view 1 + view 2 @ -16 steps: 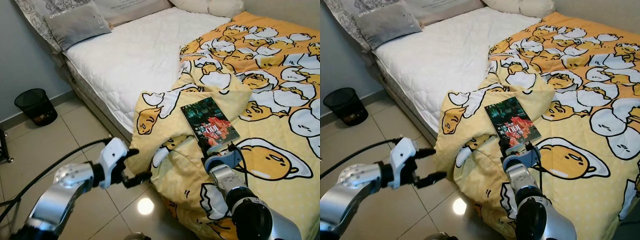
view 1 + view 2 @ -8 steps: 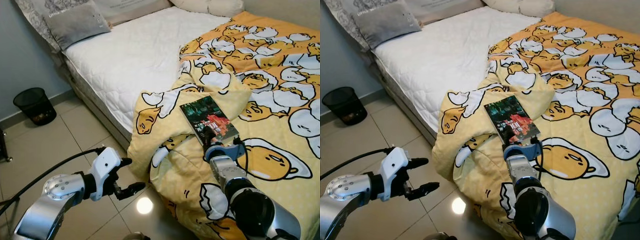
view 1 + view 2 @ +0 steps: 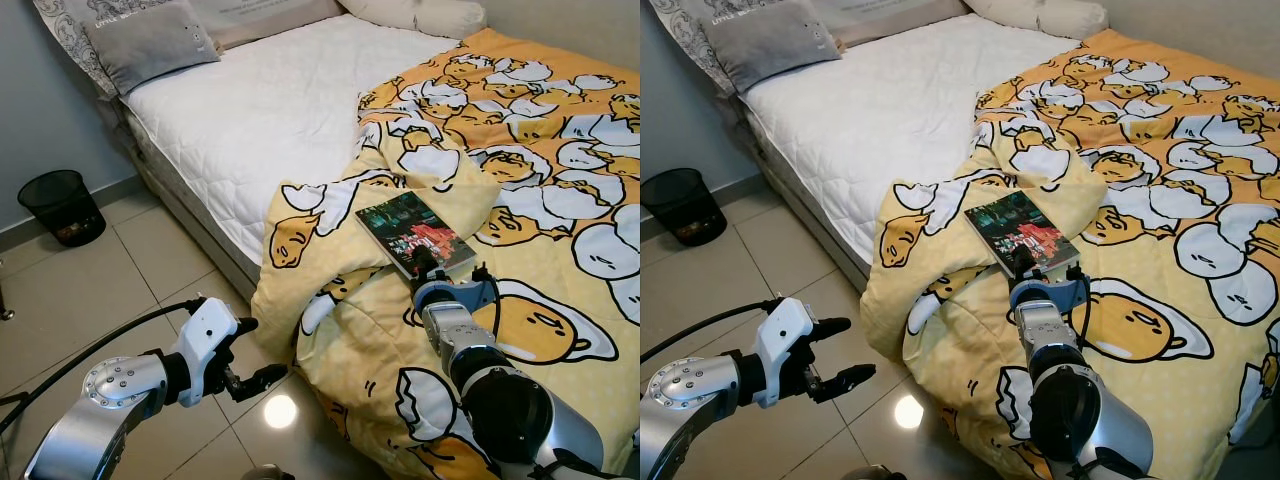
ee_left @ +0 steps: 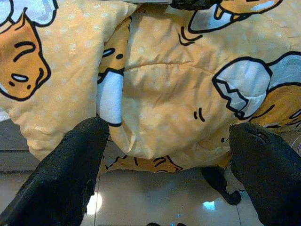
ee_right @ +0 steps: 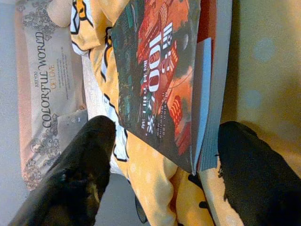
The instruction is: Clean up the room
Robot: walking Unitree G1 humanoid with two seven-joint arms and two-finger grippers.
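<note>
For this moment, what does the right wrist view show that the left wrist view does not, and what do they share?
Right wrist view: the book lying cover up on the blanket between the open right gripper's fingers, and beyond it a pillow printed with words.

Left wrist view: the blanket's hanging edge, the glossy floor tiles beneath it, and the open left gripper's fingers.

Both: the yellow cartoon-print blanket.
</note>
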